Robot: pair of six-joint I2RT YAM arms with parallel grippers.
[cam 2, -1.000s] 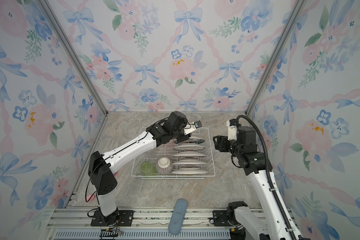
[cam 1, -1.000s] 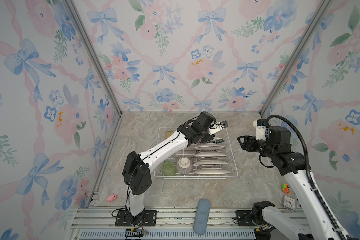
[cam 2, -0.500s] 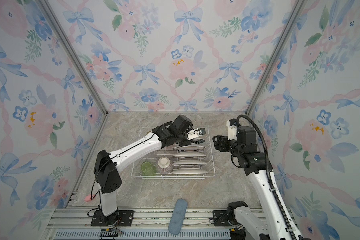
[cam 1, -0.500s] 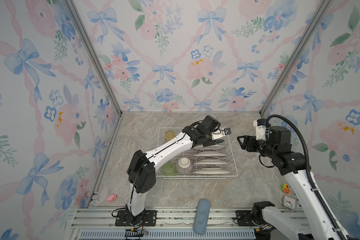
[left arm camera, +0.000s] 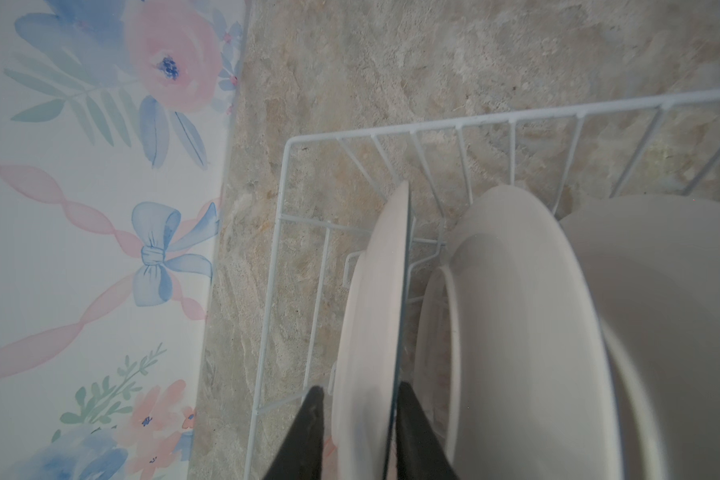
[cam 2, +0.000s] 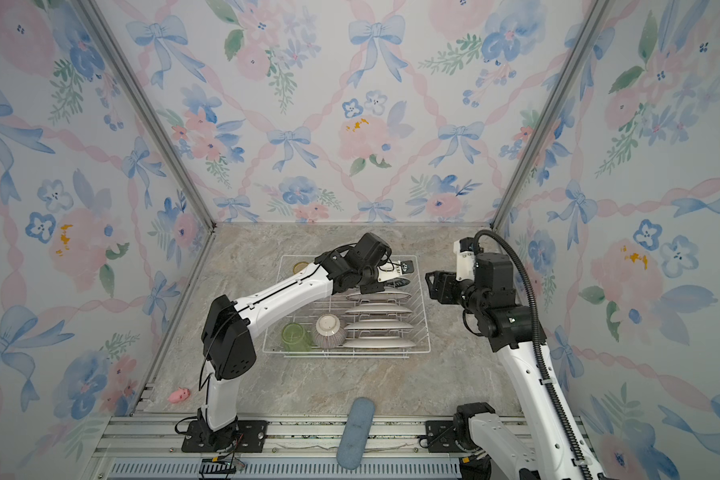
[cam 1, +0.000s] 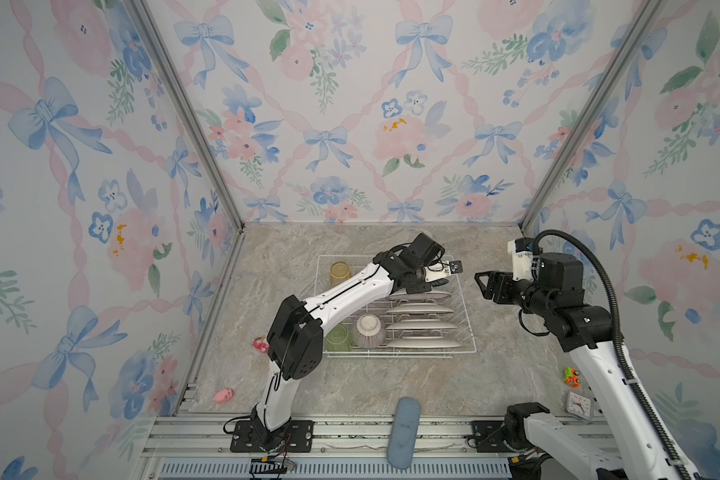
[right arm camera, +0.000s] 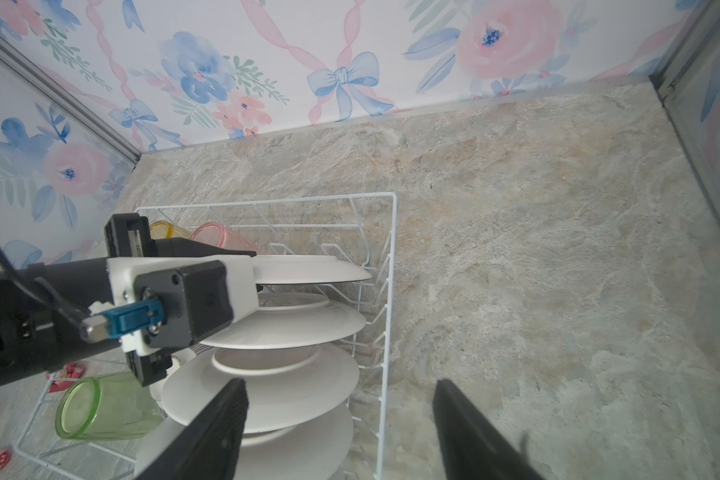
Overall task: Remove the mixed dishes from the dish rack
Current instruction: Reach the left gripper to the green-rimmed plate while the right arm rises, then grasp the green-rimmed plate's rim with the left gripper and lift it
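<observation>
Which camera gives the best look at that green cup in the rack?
The right wrist view: the green cup is close and large there. Both top views show it small, beside the striped bowl. The left wrist view misses it.

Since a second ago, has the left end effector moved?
Yes. In a top view the left end effector sits farther from the far rim of the dish rack, lower over the rearmost plate.

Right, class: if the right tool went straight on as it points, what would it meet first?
The right tool would probably meet the nearest wall of the white wire dish rack, with upright round white plates behind. Height is unclear: it might clear the wire.
</observation>
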